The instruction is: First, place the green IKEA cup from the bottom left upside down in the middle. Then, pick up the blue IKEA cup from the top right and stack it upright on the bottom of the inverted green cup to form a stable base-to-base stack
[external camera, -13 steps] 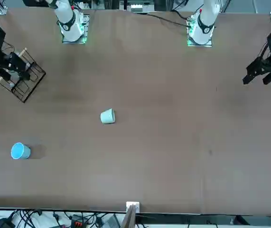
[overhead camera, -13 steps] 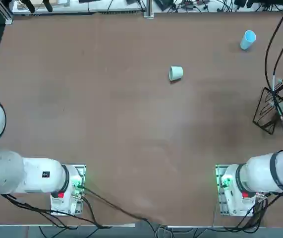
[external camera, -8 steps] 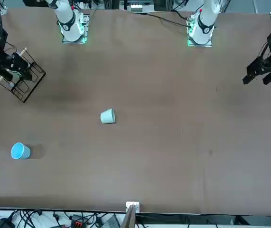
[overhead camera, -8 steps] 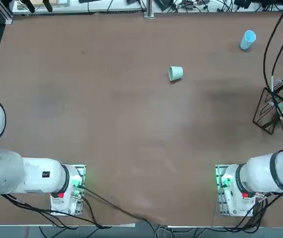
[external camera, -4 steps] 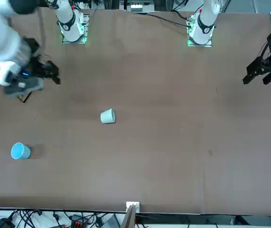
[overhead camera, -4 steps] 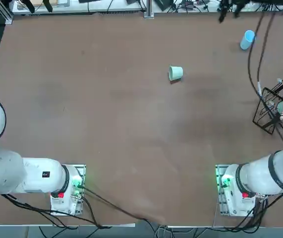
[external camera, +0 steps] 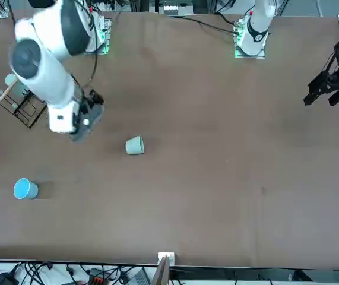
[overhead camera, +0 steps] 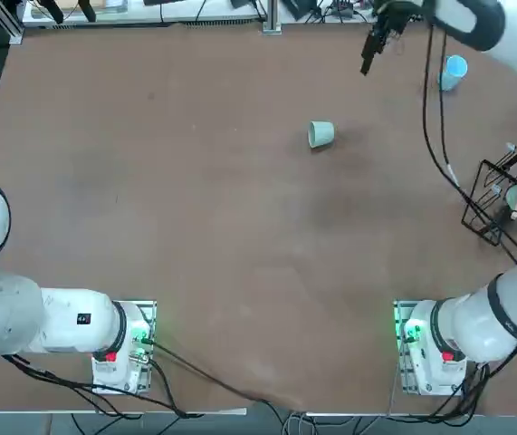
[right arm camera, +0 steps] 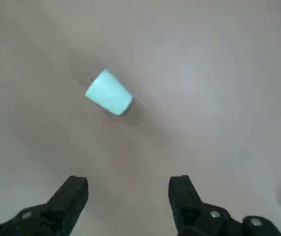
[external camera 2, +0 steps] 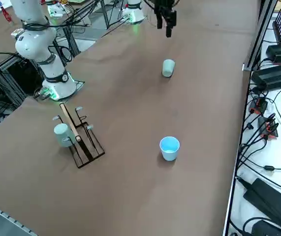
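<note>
The right gripper [right arm camera: 128, 191] hangs high above the brown table [overhead camera: 195, 227], its two black fingers [right arm camera: 71, 194] spread wide with nothing between them. Seen from overhead, the gripper [overhead camera: 369, 50] sits near the table's far edge, beyond the green cup [overhead camera: 320, 134] and to the left of the blue cup [overhead camera: 453, 72]. From across the table the white arm reaches out over the surface, its gripper [external camera: 85, 119] aloft and off to one side of the green cup [external camera: 134, 145].

The green cup lies on its side near the middle of the table, well apart from everything else. In the wrist view it [right arm camera: 109, 93] shows as a pale tapered shape resting on the tabletop, clear of both fingers. From the raised right side view the gripper [external camera 2: 168, 22] points down above the table, past the green cup [external camera 2: 168, 68] and not touching it.

The blue cup stands upright with its mouth open to the ceiling, towards the far right corner on the robot's side of things. The right side view shows it [external camera 2: 169, 148] alone on bare table, and the front view shows it [external camera: 25, 189] well apart from the green cup.

A black wire rack [overhead camera: 502, 195] stands at the table's right edge, carrying a pale cup [external camera 2: 62, 134] tipped on one of its pegs. The rack [external camera 2: 81, 140] is nearer the blue cup than the green one, touching neither.
</note>
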Motion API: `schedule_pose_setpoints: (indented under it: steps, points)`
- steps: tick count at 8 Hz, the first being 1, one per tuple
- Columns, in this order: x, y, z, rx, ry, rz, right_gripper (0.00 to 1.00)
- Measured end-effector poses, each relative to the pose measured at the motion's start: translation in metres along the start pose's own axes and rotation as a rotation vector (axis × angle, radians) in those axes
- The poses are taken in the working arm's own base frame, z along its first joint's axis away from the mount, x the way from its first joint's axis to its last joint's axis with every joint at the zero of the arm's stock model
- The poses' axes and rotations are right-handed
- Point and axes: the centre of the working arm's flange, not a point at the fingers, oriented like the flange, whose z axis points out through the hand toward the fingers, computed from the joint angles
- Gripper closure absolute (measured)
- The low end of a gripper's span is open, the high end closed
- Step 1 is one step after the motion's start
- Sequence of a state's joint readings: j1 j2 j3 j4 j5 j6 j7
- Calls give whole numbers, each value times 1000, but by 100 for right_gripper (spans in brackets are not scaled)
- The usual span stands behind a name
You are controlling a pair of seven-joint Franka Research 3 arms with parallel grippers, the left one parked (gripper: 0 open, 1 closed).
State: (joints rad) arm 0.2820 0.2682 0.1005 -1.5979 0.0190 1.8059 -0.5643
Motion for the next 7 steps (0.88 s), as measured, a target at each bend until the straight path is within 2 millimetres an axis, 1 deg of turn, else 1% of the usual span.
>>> schedule_pose_setpoints:
  steps: [1, 3, 4, 6, 7]
  points:
    - [17, -3, 20, -9, 16, -148, 0]
    - [43, -13, 55, -27, 38, -378, 0]
    - [51, -12, 78, -30, 44, -440, 0]
    - [59, -7, 127, -17, 39, -538, 0]
    - [63, -9, 149, 8, 43, -596, 1]
